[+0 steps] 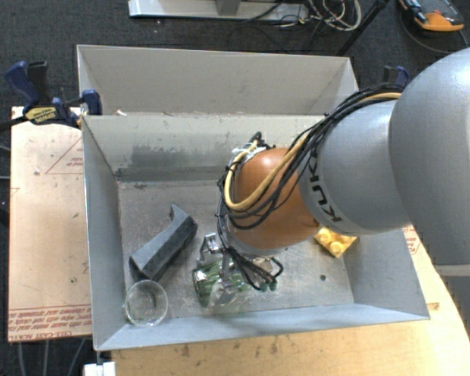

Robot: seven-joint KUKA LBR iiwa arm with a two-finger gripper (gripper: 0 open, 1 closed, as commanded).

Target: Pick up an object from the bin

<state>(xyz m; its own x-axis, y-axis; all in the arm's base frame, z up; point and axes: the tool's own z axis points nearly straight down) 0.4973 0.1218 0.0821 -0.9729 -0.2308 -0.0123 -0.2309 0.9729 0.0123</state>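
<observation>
Nearest the lens is the arm's big grey link (pixel 423 155), which comes in from the right and covers the right rear corner of the bin (pixel 102 233). At the arm's low end the fingers (pixel 222 279) are down at the bin's floor, in the middle of the front and just short of the front wall. Whether they are spread or clenched cannot be told. Around them sits a tangle of green, silver and pale bits, and the robot's own parts cannot be separated from any loose thing there. Nothing can be said to sit between them.

Thin black cables (pixel 258 271) loop just to the right of that tangle. Directly above it is the rounded orange cover (pixel 270 198) on the wrist. More black and cream cables cross its left side and run up to the grey link.

3 loose things can be made out on the floor. The one nearest the fingers is a dark grey block (pixel 163 247) to their left, close but apart from them. It is a long angled piece lying slantwise, 1 end toward the bin's middle and the other toward the front-left corner. A clear cup (pixel 145 302) stands upright in that corner with its mouth up. It is just beside the block's lower end, and whether the 2 touch is unclear. A crumpled yellow thing (pixel 334 243) lies on the right of the floor, well apart from the fingers, with its rear part hidden under the arm.
</observation>
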